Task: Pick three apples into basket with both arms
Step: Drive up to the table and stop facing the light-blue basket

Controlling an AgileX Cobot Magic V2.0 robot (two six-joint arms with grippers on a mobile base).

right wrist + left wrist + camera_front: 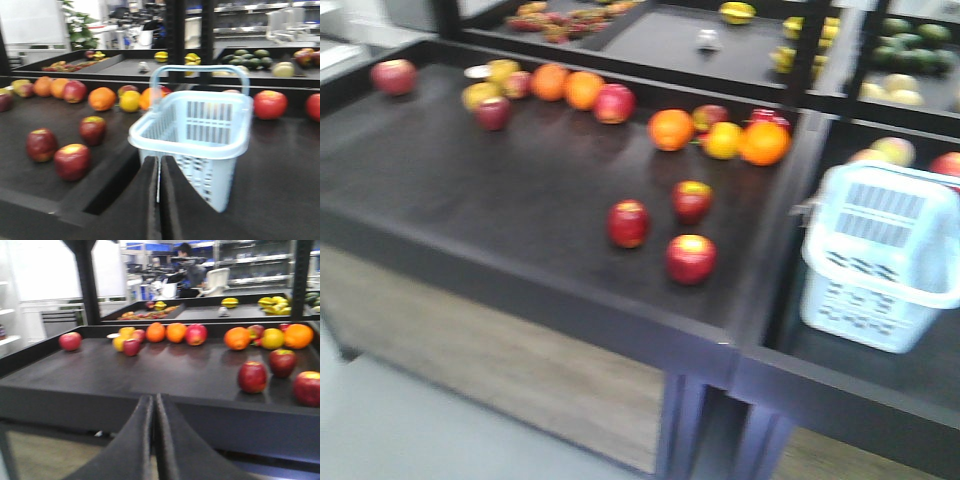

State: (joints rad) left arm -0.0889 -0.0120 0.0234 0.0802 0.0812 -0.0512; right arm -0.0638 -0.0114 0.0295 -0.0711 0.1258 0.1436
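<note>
Three red apples lie close together near the front right of the black display tray: one (628, 223), one (691, 200) and one (691, 258). They also show in the left wrist view (252, 376) and the right wrist view (72, 160). The pale blue basket (885, 258) stands in the neighbouring tray to their right; it looks empty in the right wrist view (200, 145). My left gripper (155, 399) is shut and empty, in front of the tray's front edge. My right gripper (160, 160) is shut and empty, just in front of the basket.
Oranges (670, 129), yellow fruit and more apples (614, 103) line the back of the tray (440, 180). A raised divider (790, 190) separates the apple tray from the basket's tray. More trays of produce stand behind. Wooden floor lies below the front edge.
</note>
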